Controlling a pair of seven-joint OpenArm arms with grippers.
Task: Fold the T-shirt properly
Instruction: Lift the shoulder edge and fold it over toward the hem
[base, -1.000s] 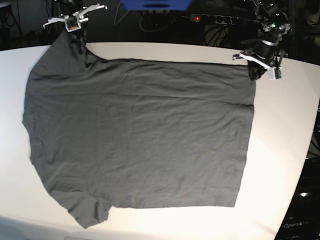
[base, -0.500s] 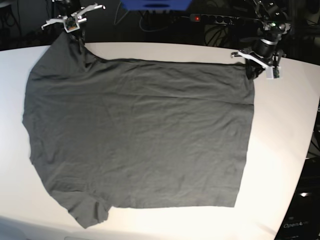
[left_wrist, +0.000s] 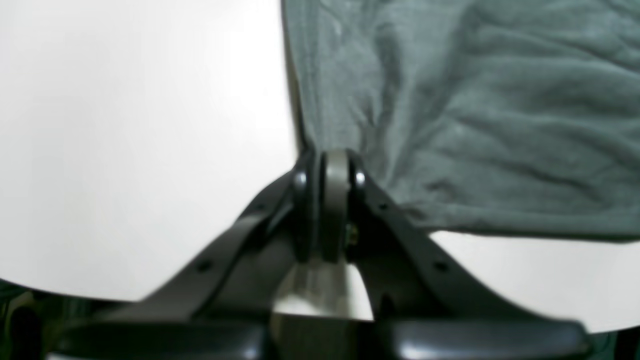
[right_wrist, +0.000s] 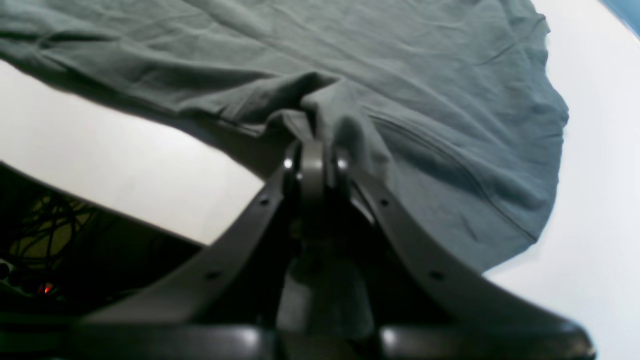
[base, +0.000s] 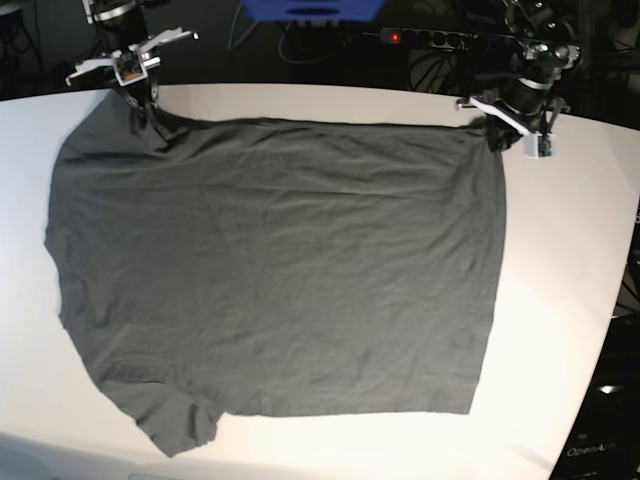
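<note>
The dark grey T-shirt (base: 280, 270) lies spread flat on the white table (base: 570, 260), sleeves toward the left of the base view. My left gripper (base: 495, 133) is at the far right corner of the cloth. In the left wrist view this gripper (left_wrist: 327, 162) is shut on the T-shirt (left_wrist: 475, 110) at its corner. My right gripper (base: 135, 100) is at the far left, by the shoulder. Seen from the right wrist, it (right_wrist: 315, 147) is shut on a bunched fold of the T-shirt (right_wrist: 400, 60).
A power strip (base: 420, 38) with a red light and cables sits behind the table's far edge, beside a blue object (base: 310, 8). The table curves away at the right, with bare white surface (base: 560, 350) right of the cloth.
Both grippers have moved up slightly with the cloth in them. The right gripper also shifted left, and the shirt's far edge now lies straighter.
</note>
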